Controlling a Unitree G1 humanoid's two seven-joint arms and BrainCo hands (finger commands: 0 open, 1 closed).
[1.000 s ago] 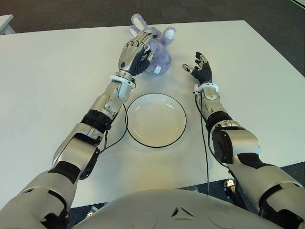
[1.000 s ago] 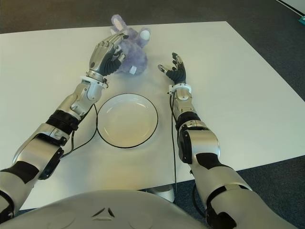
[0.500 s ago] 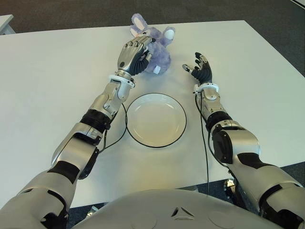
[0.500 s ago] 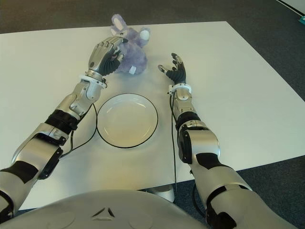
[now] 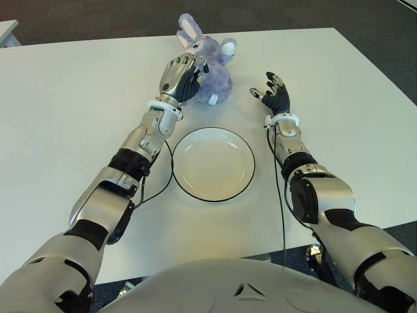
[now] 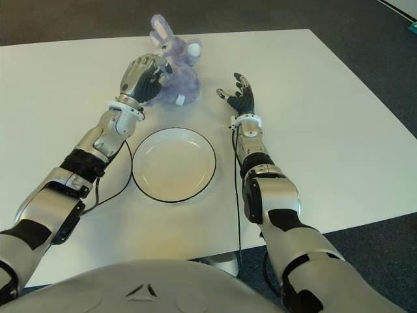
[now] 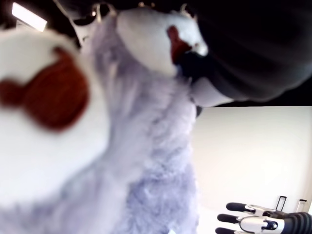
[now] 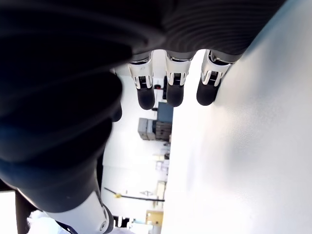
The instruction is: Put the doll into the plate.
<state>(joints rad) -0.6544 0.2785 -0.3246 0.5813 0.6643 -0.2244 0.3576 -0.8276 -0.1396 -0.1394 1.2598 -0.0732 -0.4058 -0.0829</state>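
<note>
Now left hand (image 5: 180,78) gripping doll (image 5: 210,65), plate (image 5: 213,163) bare.

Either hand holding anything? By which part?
Left hand grips the purple doll by its body, on its left side; right hand is open, holding nothing.

- Purple plush bunny (image 5: 210,68) shifted only slightly since a second ago, ears still toward the table's far edge.
- Left hand (image 5: 178,78) drawn slightly back, clamped on its side.
</note>
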